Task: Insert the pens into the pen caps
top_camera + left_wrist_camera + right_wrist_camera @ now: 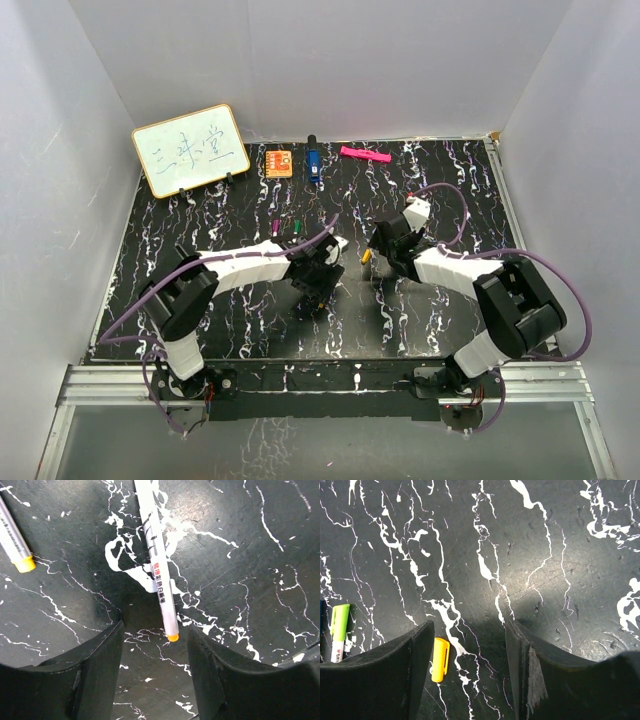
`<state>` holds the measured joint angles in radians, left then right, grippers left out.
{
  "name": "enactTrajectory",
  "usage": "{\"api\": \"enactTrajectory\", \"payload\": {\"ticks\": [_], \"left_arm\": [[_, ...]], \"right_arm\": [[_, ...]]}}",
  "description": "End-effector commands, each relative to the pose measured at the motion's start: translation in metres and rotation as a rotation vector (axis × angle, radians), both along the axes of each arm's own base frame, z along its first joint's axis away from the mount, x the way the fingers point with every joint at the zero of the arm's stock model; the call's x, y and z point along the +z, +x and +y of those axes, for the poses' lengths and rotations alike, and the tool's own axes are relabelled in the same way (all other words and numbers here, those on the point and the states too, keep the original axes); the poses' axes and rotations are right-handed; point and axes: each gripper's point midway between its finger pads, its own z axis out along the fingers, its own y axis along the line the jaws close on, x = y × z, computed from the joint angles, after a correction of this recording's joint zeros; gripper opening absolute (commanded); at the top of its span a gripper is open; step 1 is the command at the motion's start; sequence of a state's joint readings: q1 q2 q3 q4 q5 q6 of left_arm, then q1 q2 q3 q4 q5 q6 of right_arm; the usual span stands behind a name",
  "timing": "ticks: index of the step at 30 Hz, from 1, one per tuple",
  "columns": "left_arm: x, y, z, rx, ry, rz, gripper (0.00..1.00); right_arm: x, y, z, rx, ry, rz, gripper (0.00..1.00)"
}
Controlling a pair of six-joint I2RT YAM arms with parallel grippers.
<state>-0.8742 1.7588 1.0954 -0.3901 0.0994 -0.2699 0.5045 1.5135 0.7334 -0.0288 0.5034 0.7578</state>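
Where the left gripper (pixel 155 630) stands: low over the black marbled table (pixel 450 190), jaws apart and grasping nothing.
Pen to left gripper: the white-barrelled pen (pixel 159 565) lies flat with its orange tip just inside the gap, nearer the finger on the picture's right. The rest of the barrel runs away from the wrist, out past the fingertips.
Pen's long axis: almost straight ahead of the fingers (pixel 95 675), so across the line on which they shut. A pinch would probably need the gripper further along the barrel, since only the tip sits between the fingers now.
Right gripper (pixel 470 627): released too, nothing held, both fingers down near the tabletop.
Yellow cap (pixel 440 659) to right gripper: on the table inside the gap, just beside the finger on the picture's left; whether it touches I cannot tell. Its long axis also points ahead, across the closing line.
Nearer arm: left for the pen, right for the yellow cap. From above, the two grippers sit near each other at mid-table.
Caps as holders: the yellow cap lies alone with no pen in it. A green-capped pen (pixel 339 630) lies outside that same finger, its cap seemingly already fitted.
Others: a second pen (pixel 12 540) with an orange end lies well to the left of the left gripper's fingers. A magenta cap (pixel 275 230) and a green cap (pixel 297 226) lie loose further back.
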Motion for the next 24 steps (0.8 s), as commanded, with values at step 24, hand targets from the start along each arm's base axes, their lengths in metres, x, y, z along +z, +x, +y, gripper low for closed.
{"api": "enactTrajectory", "payload": {"ticks": [24], "left_arm": [[-0.076, 0.011, 0.041, 0.010, 0.374, -0.061, 0.20]], "right_arm": [[0.006, 0.008, 0.019, 0.032, 0.095, -0.030, 0.49]]}}
